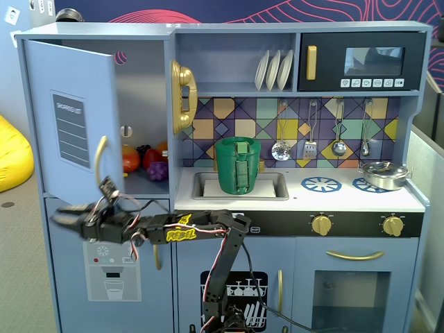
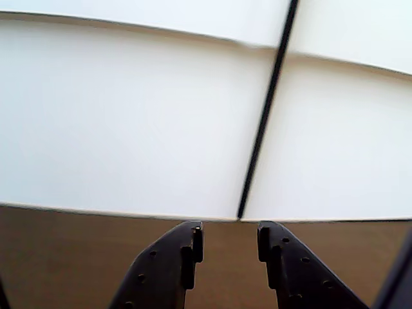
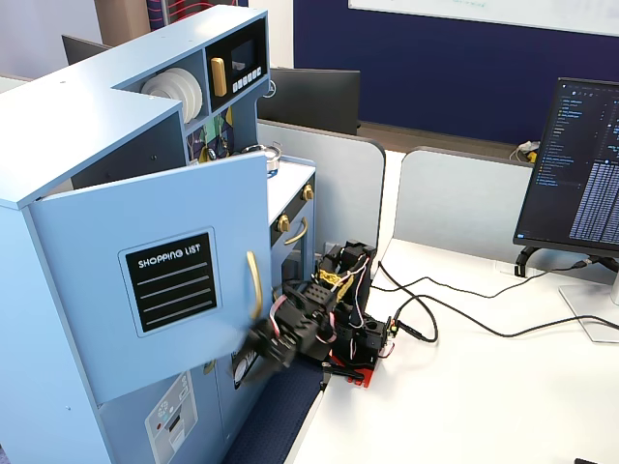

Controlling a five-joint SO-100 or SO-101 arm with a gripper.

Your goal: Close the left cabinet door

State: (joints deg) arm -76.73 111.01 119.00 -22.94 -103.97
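Note:
The left cabinet door (image 1: pixel 69 104) is light blue with a black "SHOPPING LIST" panel (image 3: pixel 174 281) and a curved gold handle (image 1: pixel 100 162). It stands partly open, swung out from the fridge compartment. It also shows in a fixed view (image 3: pixel 145 232) with its handle (image 3: pixel 253 284). My gripper (image 1: pixel 62 217) reaches left, just below the door's lower edge and under the handle. It looks blurred in both fixed views (image 3: pixel 244 365). In the wrist view the gripper (image 2: pixel 230 235) is open and empty, facing white wall panels and brown floor. The door is out of the wrist view.
Toy fruit (image 1: pixel 142 159) sits inside the open compartment. The lower blue door with the dispenser graphic (image 1: pixel 113 270) is behind my arm. A green basket (image 1: pixel 239 166) stands in the sink. The arm's base (image 3: pixel 353 338) sits on a white desk with cables, with a monitor (image 3: pixel 575 164) at the right.

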